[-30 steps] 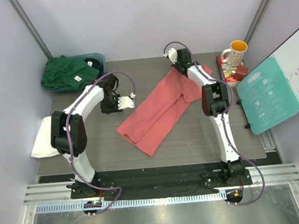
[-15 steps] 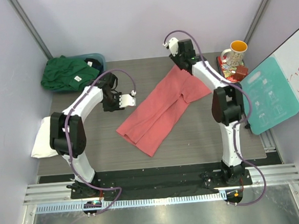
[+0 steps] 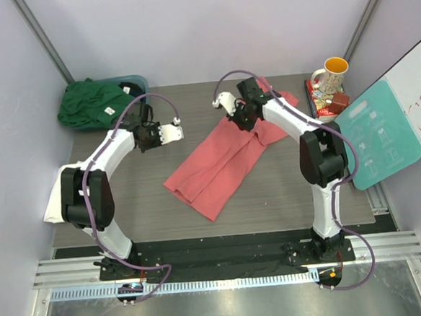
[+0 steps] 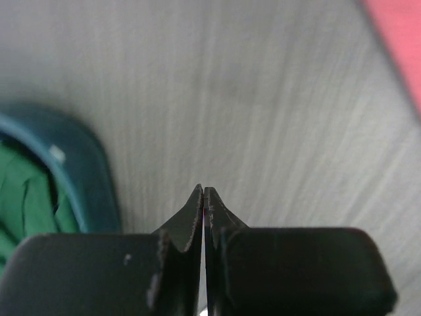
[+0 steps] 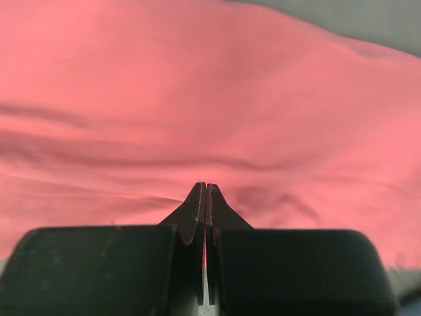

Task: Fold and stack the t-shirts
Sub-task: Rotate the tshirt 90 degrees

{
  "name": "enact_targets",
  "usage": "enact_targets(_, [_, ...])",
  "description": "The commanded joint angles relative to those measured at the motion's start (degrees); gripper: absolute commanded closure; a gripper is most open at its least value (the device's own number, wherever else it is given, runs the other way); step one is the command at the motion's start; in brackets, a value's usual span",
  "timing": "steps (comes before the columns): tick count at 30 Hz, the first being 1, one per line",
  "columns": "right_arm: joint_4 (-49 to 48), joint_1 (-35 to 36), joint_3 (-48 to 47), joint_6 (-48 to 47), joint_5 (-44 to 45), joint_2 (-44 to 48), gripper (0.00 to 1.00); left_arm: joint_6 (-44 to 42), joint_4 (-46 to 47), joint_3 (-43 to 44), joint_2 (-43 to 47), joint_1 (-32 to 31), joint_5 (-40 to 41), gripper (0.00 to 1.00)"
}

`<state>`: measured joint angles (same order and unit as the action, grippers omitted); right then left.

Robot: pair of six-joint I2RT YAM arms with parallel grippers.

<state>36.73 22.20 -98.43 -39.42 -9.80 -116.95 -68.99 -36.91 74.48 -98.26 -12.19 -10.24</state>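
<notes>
Left gripper [image 4: 204,197] shut, empty, over table [image 3: 141,199]; right gripper [image 5: 206,194] shut, empty, just over red shirt [image 3: 221,157] mid-frame. Could snag and drag cloth askew if swept across closed.

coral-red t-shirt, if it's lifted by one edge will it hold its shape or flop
Probably floppy: the coral-red t-shirt lies flat in soft layers, and the right wrist view shows shallow wrinkles across it. It looks thin, so likely light; a lifted edge would drape. Pushed, it would probably bunch on the table rather than slide whole.
</notes>
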Motion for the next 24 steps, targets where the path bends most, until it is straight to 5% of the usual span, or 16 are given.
enact_targets(1, [4.9,3.6,-5.0,-2.5,-6.9,-1.9,0.99,5.6,9.1,-0.7,3.2,2.2,1.4,1.0])
enact_targets(24, [7.0,13.1,3.3,-4.3,-6.5,-6.6,0.99,10.0,10.0,1.2,10.6,3.7,0.6,1.0])
